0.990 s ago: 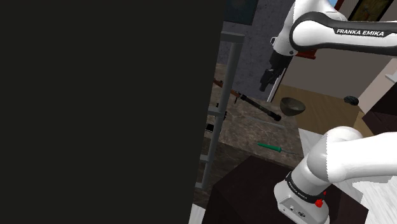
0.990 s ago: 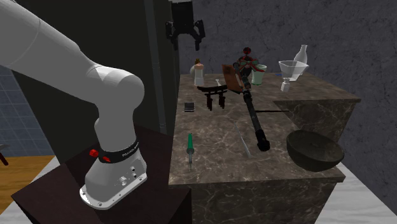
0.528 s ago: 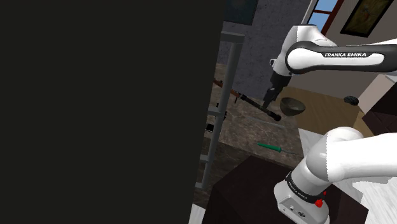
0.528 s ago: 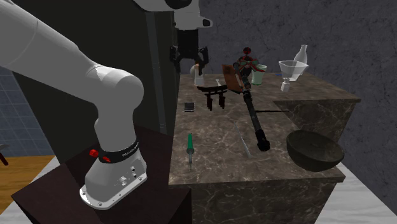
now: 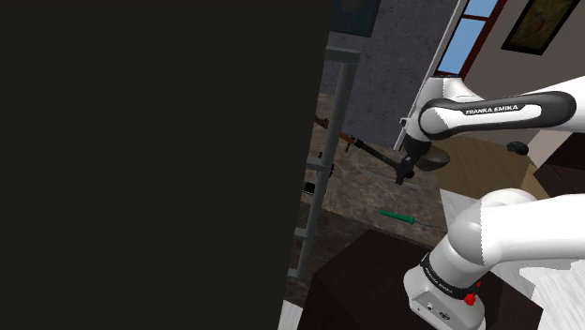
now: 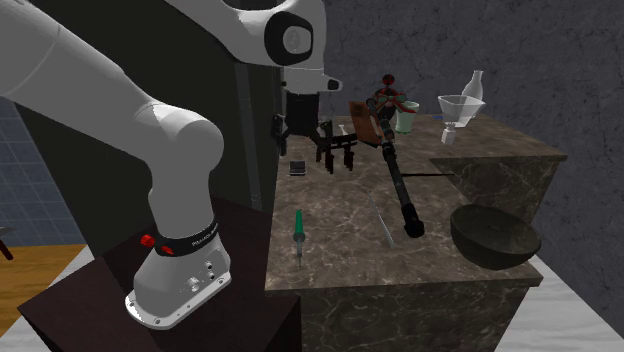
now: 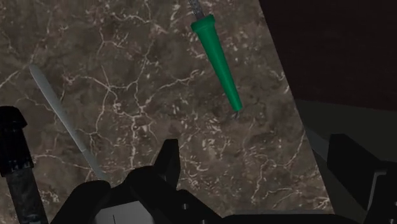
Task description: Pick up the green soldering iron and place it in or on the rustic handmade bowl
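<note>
Since it lies flat and low on the stone, the green soldering iron [image 7: 218, 60] needs a pinch from straight above, fingers coming down on either side of it. It reads as a slim tapered green handle with a short grey stub at the wide end. My guess is light, stiff, hard and smooth, so a bit slippery, and the taper could let it slide out toward the thin end. Best hold looks like across the thicker half of the handle, squeezing across its length, not along it. It doesn't look fragile, but the thin end is a poor place to grab.

In the second exterior view the soldering iron [image 6: 297, 232] sits near the surface [image 6: 340, 245] edge that is closest to the robot's stand [image 6: 235, 310], touching nothing else. A thin pale rod [image 6: 383, 225] and a long dark pole-like thing [image 6: 400, 190] lie further across, well apart from it.

The bowl [image 6: 495, 238] is dark and round, at the near corner on that view's right, well apart from the iron.

The gripper [image 6: 301, 135] hovers above the surface, beyond the iron, fingers spread and nothing between them. In the wrist view the gripper [image 7: 254, 156] shows the same wide gap, with the iron ahead of it and untouched.

Grasp not yet begun.
</note>
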Tool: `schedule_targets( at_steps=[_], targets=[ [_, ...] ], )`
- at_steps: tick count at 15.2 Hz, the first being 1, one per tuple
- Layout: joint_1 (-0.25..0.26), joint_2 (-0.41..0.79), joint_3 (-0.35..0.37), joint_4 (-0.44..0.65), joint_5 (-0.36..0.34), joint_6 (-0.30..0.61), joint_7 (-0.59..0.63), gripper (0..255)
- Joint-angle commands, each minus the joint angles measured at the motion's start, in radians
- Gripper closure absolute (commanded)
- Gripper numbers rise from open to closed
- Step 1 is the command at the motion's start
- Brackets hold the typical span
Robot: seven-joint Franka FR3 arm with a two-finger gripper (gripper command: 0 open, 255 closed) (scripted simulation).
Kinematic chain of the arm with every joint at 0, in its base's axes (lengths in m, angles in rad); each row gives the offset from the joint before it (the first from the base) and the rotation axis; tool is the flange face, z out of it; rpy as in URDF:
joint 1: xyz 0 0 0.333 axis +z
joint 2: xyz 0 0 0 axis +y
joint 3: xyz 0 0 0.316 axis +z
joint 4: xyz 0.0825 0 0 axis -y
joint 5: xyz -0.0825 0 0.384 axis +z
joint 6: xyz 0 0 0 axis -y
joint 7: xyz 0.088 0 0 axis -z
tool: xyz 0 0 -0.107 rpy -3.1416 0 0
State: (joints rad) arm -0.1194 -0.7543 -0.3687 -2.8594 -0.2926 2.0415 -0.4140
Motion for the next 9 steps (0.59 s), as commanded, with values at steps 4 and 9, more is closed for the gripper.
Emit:
schedule_targets(
  at_steps=[4, 9],
  targets=[
    [-0.053, 0.099, -0.090, -0.081, -0.081, 0.124, -0.077, 0],
    [-0.103, 0.261, -0.187, -0.129, -0.169, 0.279, -0.155, 0]
  ],
)
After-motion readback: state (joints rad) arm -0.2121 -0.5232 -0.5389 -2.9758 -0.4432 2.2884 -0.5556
